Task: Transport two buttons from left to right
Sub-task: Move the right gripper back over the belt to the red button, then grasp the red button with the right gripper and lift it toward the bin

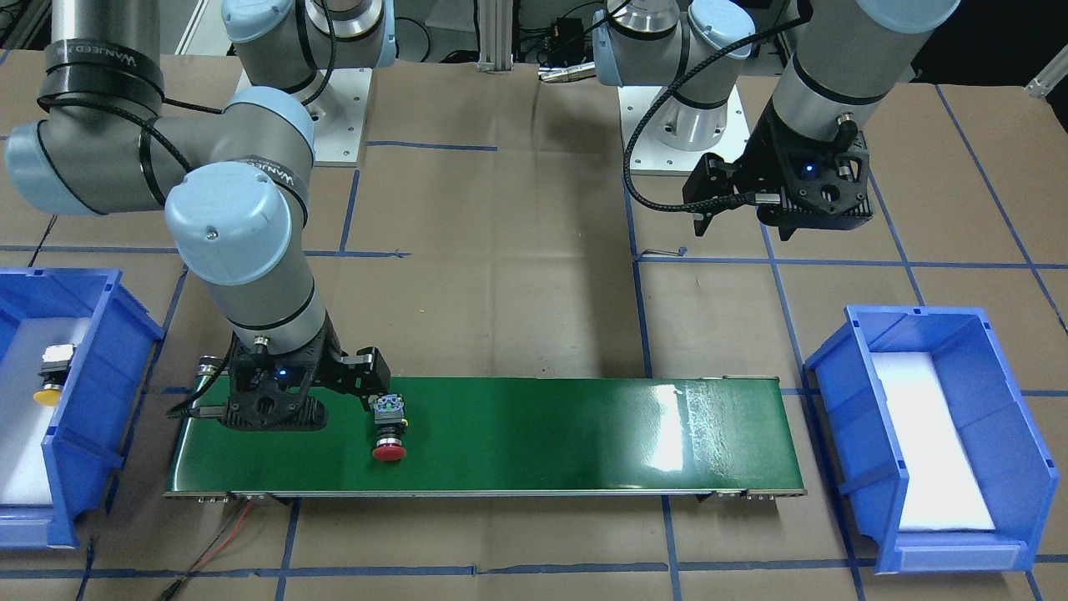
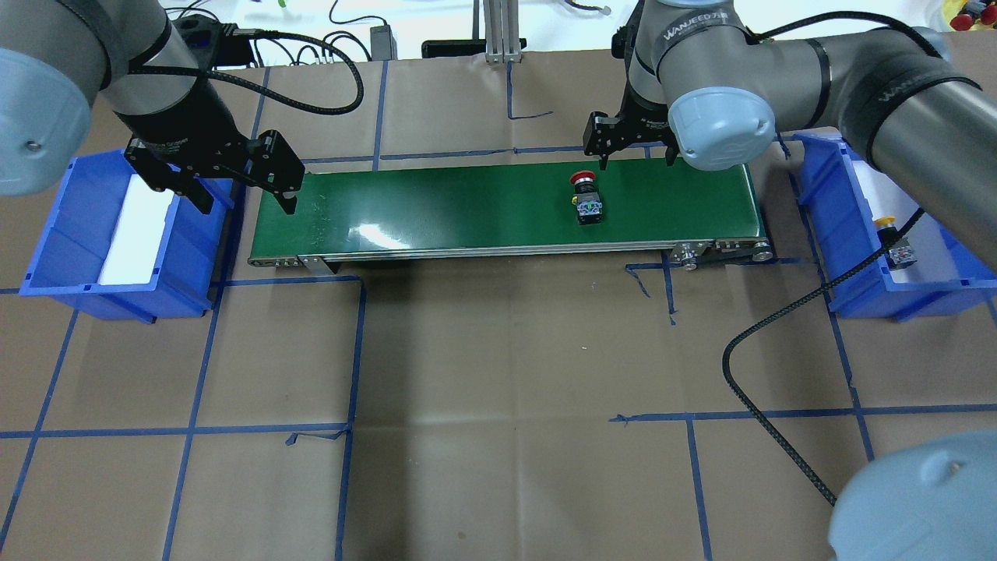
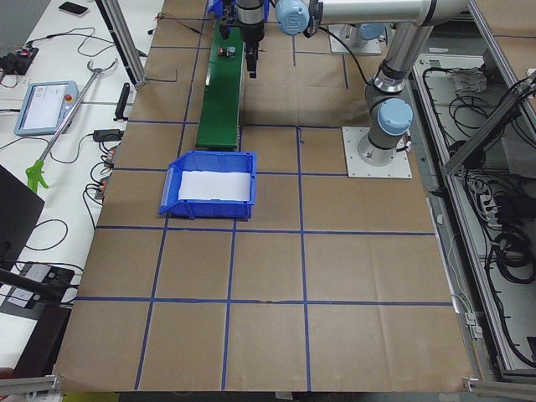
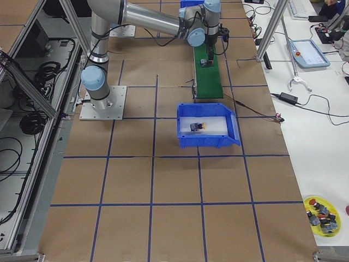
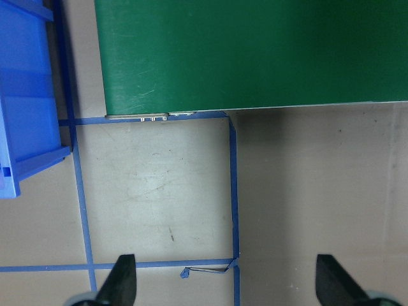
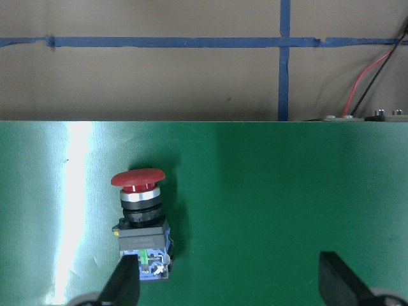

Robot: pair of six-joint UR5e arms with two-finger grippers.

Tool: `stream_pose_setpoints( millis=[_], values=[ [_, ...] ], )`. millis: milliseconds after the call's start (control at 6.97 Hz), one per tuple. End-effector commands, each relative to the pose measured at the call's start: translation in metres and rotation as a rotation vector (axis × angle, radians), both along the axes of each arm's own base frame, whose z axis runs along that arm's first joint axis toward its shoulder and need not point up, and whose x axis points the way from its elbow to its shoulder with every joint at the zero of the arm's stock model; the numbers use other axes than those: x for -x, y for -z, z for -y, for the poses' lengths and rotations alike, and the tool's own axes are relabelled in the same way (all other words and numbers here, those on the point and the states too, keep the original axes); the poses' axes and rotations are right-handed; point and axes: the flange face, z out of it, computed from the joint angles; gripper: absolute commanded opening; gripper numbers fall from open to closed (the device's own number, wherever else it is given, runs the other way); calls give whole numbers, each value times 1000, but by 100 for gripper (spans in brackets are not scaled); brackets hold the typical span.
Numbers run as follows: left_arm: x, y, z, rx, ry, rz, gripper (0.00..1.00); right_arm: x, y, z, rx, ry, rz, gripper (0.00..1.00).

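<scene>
The red-capped button point(image 2: 586, 199) lies on its side on the green conveyor belt point(image 2: 467, 206), toward the belt's right end. It also shows in the front view point(image 1: 389, 430) and the right wrist view point(image 6: 141, 223). The yellow-capped button point(image 2: 894, 243) lies in the right blue bin point(image 2: 837, 234), also visible in the front view point(image 1: 52, 376). My right gripper point(image 2: 632, 154) is open and empty just above the belt, and its left finger point(image 6: 121, 287) is by the red button's base. My left gripper point(image 2: 245, 201) is open and empty at the belt's left end.
The left blue bin point(image 2: 62, 234), lined with white foam, holds no button. Brown paper with blue tape lines covers the table point(image 2: 498, 374). A black cable point(image 2: 779, 436) loops over the table at the right. The left wrist view shows the belt's corner point(image 5: 127, 108).
</scene>
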Motion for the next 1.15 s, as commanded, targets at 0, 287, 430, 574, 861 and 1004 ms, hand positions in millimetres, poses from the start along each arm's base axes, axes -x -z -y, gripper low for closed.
stream_pose_setpoints(
  millis=[0, 287, 430, 574, 861, 1004],
  values=[
    [0, 0, 0, 1, 0, 0, 100, -2, 29, 10, -14, -1, 11, 99],
    [0, 0, 0, 1, 0, 1, 100, -2, 55, 14, -55, 1, 5, 99],
    [0, 0, 0, 0, 0, 1, 100, -1, 63, 13, -69, 1, 4, 99],
    [0, 0, 0, 1, 0, 0, 100, -1, 74, 8, -90, 1, 3, 99],
    [0, 0, 0, 1, 0, 1, 100, 2, 92, 10, -96, 0, -1, 87],
    [0, 0, 0, 1, 0, 0, 100, 5, 89, 12, -93, -2, -2, 62]
  ],
)
